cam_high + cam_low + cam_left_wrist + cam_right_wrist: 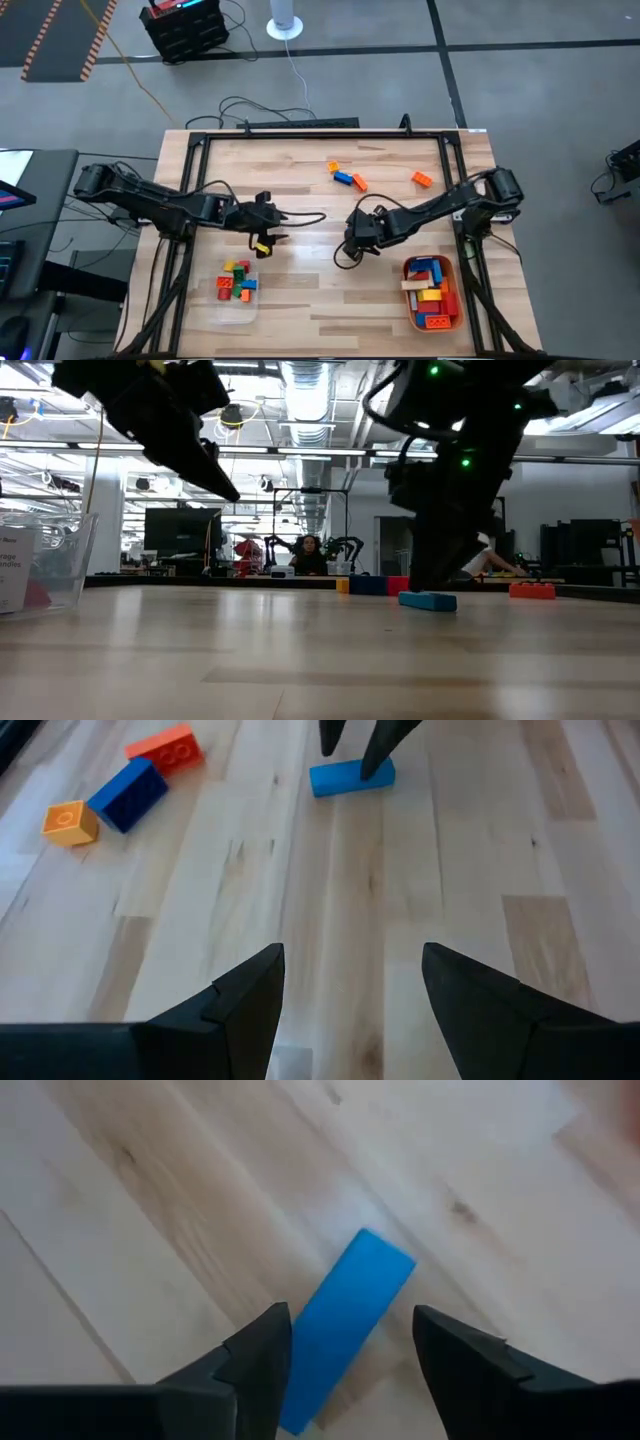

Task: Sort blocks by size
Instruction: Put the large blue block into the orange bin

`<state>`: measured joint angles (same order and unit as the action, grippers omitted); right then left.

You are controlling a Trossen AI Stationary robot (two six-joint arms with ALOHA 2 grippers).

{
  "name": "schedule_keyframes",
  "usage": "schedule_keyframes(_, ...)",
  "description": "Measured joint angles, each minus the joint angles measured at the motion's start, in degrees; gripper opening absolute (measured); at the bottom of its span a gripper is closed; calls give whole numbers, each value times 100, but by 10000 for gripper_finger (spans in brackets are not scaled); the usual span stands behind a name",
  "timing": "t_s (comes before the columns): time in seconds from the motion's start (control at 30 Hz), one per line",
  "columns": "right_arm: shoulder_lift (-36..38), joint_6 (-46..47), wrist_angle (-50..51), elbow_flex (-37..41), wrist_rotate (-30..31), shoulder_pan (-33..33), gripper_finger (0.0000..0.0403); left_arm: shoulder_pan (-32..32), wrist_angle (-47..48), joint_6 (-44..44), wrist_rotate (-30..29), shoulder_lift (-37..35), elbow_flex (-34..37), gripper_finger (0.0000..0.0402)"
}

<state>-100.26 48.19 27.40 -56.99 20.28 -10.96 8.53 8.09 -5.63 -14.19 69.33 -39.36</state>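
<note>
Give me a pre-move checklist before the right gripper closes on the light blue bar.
1. Right gripper open: ok, fingers spread.
2. Light blue bar between the fingers: ok, but it lies slanted across the gap.
3. Bar flat on the table: ok, no other block touching it.
4. Left gripper out of the way: ok, open and empty, back from the bar.
5. Room in the orange tray: cannot tell, long blocks already fill much of it.
6. Fingers low enough to grip: cannot tell.
</note>
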Motion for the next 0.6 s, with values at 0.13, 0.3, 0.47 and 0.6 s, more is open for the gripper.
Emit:
schedule_keyframes(0.13,-155,126,-22,-198,-43,17,250,150,-108,-2,-126,-3,116,230)
schedule_keyframes(0.3,-394,268,25,-362,-14,13,251,212,-119,-2,-166,-3,117,230)
schedule_keyframes(0.47,-469,429,61,-385,43,1,251,278,-78,-89,-171,-3,117,230)
schedule_keyframes(0.6,-492,473,190,-495,109,-89,251,329,-50,-129,-169,-3,117,230)
